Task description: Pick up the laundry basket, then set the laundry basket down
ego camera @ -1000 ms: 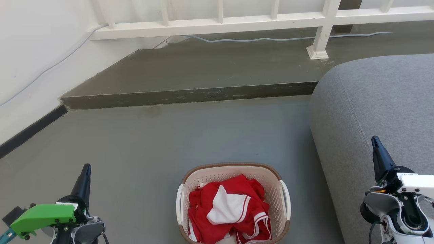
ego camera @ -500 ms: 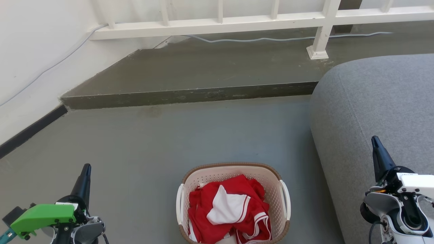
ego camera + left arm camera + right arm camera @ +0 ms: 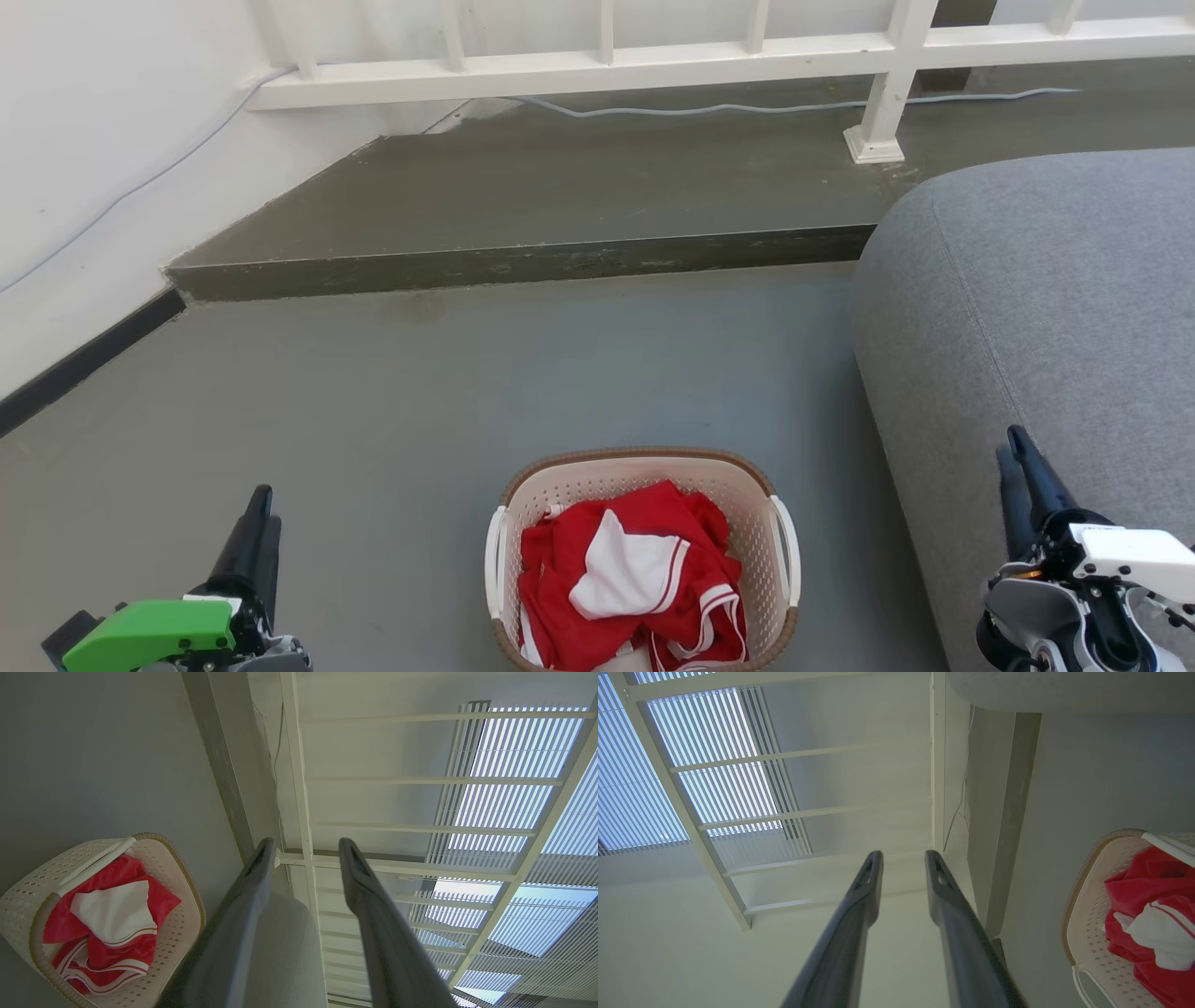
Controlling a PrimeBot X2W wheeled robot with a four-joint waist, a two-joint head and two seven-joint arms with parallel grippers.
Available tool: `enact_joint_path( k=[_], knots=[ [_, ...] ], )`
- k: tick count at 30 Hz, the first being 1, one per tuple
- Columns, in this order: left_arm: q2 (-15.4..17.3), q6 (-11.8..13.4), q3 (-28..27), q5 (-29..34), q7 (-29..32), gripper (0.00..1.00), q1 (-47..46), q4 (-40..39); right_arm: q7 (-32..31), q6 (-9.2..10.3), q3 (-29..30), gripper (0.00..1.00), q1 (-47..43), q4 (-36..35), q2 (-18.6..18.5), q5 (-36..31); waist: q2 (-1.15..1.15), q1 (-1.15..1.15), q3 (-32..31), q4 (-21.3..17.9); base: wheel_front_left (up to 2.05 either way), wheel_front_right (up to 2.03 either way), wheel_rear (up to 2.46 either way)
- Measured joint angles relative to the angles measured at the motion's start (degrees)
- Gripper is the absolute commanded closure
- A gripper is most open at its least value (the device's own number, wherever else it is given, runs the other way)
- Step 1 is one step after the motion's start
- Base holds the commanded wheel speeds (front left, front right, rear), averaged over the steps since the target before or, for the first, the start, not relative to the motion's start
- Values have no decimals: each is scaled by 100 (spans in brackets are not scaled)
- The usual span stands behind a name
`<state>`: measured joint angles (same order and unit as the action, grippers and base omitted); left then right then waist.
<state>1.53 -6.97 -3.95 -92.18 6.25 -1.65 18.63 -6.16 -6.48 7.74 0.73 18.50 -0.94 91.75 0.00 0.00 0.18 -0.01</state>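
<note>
The laundry basket (image 3: 571, 488), cream-white with a brown rim band and white side handles, stands on the grey floor at the bottom centre of the head view. Red and white clothes (image 3: 644, 579) lie heaped inside it. My left gripper (image 3: 259, 504) is low at the left, well apart from the basket, fingers pointing up the view. My right gripper (image 3: 1011, 446) is low at the right, in front of the sofa. In the left wrist view my left gripper (image 3: 306, 845) is open and empty, with the basket (image 3: 184, 933) to its left. My right gripper (image 3: 904, 855) is open and empty too, with the basket (image 3: 1087, 914) at the right edge.
A grey sofa (image 3: 1036, 280) fills the right side, close beside the basket. A raised dark step (image 3: 523, 263) crosses the floor further ahead, with a white railing (image 3: 607, 58) and a loose cable (image 3: 747, 108) on it. A white wall (image 3: 84, 149) bounds the left.
Both grippers have sunk lower in the head view and turned slightly, so both fingers of each now show. The left one also shifted a little right. The basket has not moved.
</note>
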Motion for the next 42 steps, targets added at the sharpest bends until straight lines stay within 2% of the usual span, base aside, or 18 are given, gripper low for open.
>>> enact_joint_path(
  k=[20,34,42],
  knots=[
    [-38,0,76,176,-290,0,40,-280,314,0,-224,0,-11,-341,33,-33,0,0,21,12,0,0,0],
    [177,0,490,901,-636,0,-10,-624,662,-1,-566,0,36,-631,-151,-771,0,0,50,10,0,0,0],
    [377,-1,809,1557,-834,0,-77,-725,832,-2,-822,0,59,-667,-322,-1500,0,0,71,-3,0,0,0]
  ],
)
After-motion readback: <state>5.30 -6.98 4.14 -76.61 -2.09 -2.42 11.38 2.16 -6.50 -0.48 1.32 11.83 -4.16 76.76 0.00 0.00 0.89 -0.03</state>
